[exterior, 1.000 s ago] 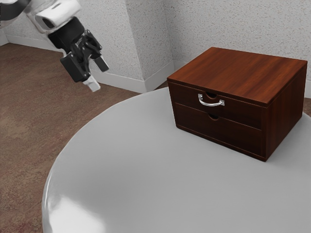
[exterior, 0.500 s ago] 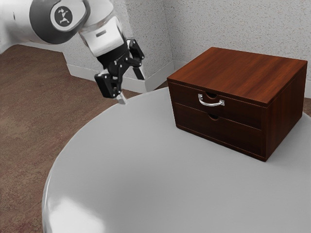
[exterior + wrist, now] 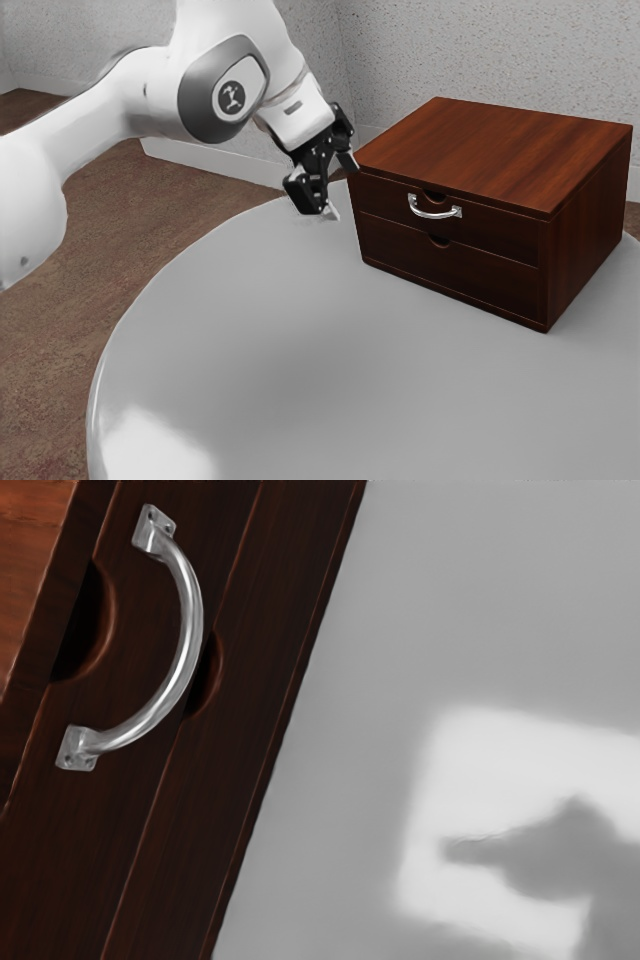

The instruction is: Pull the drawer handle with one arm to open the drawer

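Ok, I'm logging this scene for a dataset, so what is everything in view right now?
table: one, light grey, round, under the cabinet.
cabinet: one, dark red-brown wood, on the table toward the exterior view's right.
upper drawer, lower drawer: two, same wood, stacked in the cabinet's front, both look shut.
handle: one, silver, curved, on the upper drawer.
floor: brown, around the table.
walls: white, speckled, behind the table.
arm: one, white, reaching in from the exterior view's left.
gripper: one, black, open, beside the cabinet's left front corner, short of the handle.
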